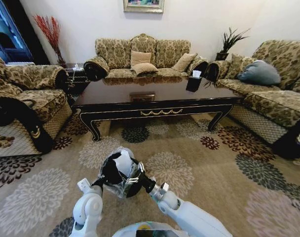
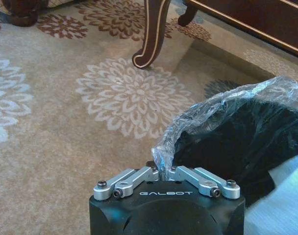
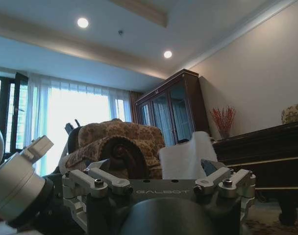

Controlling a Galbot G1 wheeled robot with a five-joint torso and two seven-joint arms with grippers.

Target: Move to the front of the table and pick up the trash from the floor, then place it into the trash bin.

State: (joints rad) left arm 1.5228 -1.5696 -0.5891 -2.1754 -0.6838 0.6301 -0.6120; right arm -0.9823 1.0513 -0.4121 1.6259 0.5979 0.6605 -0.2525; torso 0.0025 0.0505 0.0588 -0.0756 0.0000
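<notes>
Trash, a white tissue (image 1: 124, 163), sits loose by the open right gripper (image 1: 140, 174) at six o'clock, in the mouth of the trash bin (image 1: 121, 182), whose liner the left gripper (image 2: 162, 171) pinches. I judge release is done, with opened fingers above the bin mouth.

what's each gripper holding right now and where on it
The left gripper pinches the trash bin by its rim, on the plastic liner's edge. The right gripper is open and holds nothing, over the bin.
</notes>
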